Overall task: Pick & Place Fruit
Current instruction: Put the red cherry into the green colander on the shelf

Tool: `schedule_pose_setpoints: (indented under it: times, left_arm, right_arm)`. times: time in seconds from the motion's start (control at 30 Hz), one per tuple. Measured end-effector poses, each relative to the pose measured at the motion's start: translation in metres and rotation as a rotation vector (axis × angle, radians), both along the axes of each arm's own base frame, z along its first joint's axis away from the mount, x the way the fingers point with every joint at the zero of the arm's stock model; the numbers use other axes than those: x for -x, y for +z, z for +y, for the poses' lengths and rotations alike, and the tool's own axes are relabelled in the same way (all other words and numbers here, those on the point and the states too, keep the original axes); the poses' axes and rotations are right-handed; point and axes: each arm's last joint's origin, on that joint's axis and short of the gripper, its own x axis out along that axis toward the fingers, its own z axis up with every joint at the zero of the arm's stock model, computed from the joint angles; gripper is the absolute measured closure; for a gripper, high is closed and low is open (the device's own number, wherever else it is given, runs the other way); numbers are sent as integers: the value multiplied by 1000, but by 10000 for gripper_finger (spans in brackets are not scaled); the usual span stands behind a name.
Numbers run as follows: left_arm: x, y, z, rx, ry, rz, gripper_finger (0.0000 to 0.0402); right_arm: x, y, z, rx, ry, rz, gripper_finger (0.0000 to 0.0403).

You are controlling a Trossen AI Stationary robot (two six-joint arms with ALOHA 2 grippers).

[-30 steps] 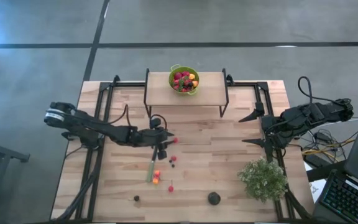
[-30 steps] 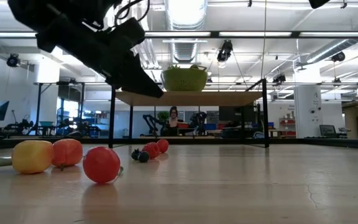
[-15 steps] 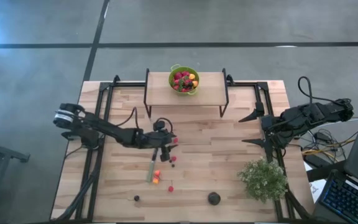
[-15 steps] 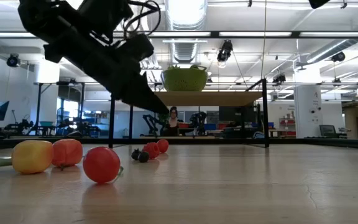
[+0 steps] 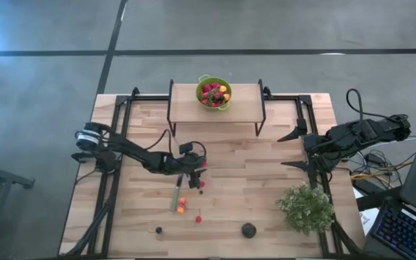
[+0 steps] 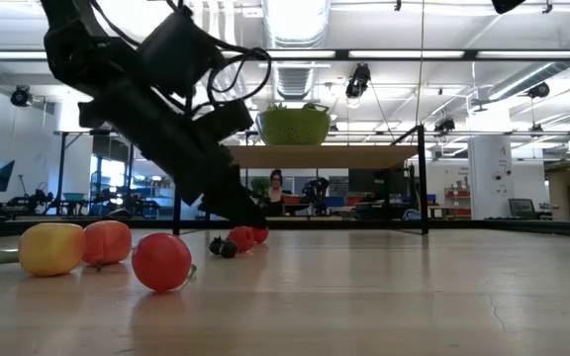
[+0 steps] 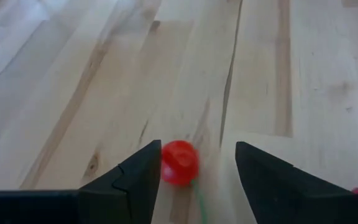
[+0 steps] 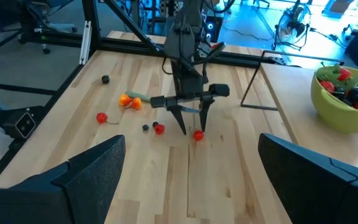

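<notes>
Loose fruit lies on the wooden table: a red berry (image 7: pixel 179 163) with a green stem, another red one (image 5: pixel 200 184), an orange and yellow pair (image 5: pixel 182 205), a red piece (image 5: pixel 198 218), a small dark one (image 5: pixel 158 230) and a bigger dark round one (image 5: pixel 248 230). My left gripper (image 7: pixel 197 149) is open, slanting down low over the table's middle. Its fingers stand on either side of the red berry (image 8: pixel 198 134), which lies close to one finger. A green bowl (image 5: pixel 202 81) holding more fruit sits on the raised shelf (image 5: pixel 244 102) at the far edge. My right gripper (image 8: pixel 185 180) waits open, high at the right side.
A slim green-handled knife (image 5: pixel 173 199) lies beside the orange and yellow pieces. A bushy pale-green plant (image 5: pixel 306 208) stands at the near right. The shelf's black legs (image 5: pixel 258 123) stand just beyond the left gripper. Bare wood lies between the berries and the plant.
My left gripper has sunk toward the table and gone a little toward the right edge, coming down around the red berry near the shelf. The fruit has stayed where it was.
</notes>
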Motion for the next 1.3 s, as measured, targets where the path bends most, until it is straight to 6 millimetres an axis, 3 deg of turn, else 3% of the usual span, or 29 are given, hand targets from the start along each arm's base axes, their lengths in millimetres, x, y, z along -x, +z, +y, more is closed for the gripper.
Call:
schedule_pose_setpoints:
  times: [0.23, 0.67, 1.13, 1.3]
  left_arm:
    - [-7, -14, 4, -2, 19, 31, 190]
    - [-11, -16, 5, -3, 24, 34, 194]
    - [-10, -17, 5, 22, 14, 38, 274]
    - [-10, -17, 5, 31, 12, 39, 284]
  right_arm:
    - [0, 0, 0, 0, 0, 0, 39]
    - [0, 0, 0, 0, 0, 1, 40]
    - [0, 0, 0, 0, 0, 1, 40]
    - [0, 0, 0, 0, 0, 1, 40]
